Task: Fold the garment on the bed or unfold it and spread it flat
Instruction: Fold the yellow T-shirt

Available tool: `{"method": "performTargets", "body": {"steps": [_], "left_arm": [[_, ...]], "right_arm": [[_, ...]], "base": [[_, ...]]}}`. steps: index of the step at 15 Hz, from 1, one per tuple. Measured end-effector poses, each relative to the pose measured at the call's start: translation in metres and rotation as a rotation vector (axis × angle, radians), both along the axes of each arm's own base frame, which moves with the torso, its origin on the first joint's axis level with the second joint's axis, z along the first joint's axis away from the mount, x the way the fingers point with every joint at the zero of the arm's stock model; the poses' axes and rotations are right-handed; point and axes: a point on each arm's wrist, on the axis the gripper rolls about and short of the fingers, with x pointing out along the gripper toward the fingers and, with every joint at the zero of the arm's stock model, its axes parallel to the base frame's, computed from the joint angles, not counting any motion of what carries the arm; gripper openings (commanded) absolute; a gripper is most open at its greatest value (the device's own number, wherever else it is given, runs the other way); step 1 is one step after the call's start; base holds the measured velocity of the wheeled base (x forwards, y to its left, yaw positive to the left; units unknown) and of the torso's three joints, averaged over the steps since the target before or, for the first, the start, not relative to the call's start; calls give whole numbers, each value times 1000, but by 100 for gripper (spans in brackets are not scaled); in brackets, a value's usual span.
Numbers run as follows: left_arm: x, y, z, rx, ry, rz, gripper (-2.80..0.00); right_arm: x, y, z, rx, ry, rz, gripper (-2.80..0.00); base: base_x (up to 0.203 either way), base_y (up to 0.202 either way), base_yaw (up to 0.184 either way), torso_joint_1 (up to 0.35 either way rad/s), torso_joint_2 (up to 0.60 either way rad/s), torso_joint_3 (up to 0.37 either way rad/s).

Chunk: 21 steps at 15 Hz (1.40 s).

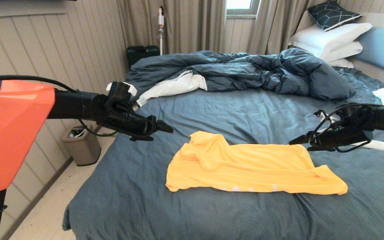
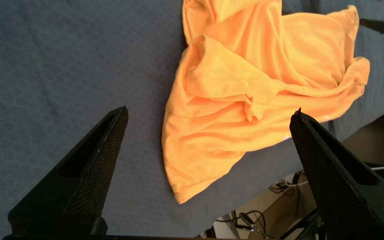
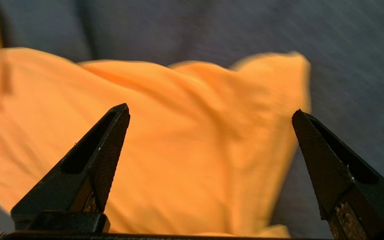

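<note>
The yellow-orange T-shirt (image 1: 252, 166) lies rumpled in a wide band across the near middle of the bed (image 1: 212, 110), on the slate-blue sheet. Its far left corner is bunched up into a peak. My left gripper (image 1: 163, 130) hovers above the sheet just left of that corner. It is open and empty, and the shirt (image 2: 245, 83) shows between and beyond its fingers (image 2: 105, 150). My right gripper (image 1: 298, 142) hovers at the shirt's far right edge. It is also open, with the fabric (image 3: 178, 150) close under its fingers (image 3: 108, 143) and nothing gripped.
A rumpled dark blue duvet (image 1: 245, 70) with white underside fills the far half of the bed. White pillows (image 1: 332, 40) are stacked at the far right. A small bin (image 1: 81, 145) stands on the floor by the bed's left side. Cables (image 2: 262, 220) lie below the bed's near edge.
</note>
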Motion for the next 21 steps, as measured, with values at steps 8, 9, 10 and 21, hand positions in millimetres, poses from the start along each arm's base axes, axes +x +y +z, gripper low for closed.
{"method": "performTargets", "body": {"steps": [8,9,10,21], "left_arm": [[0,-2,-3,4,6,-4,0],[1,-2,-4,5,7,-3,0],[1,-2,-4,6,8,-2,0],[1,-2,-5,7,10,0,0]], "right_arm": [[-24,-67,17,104,-170,-52,0],[-22,-69,8,122,-162,-44,0],[-20,-69,0,134,-149,-42,0],[1,-36,-34,179,-68,26,0]], "base": [[0,0,0,0,0,0],[0,0,0,0,0,0],[0,0,0,0,0,0],[0,0,0,0,0,0]]}}
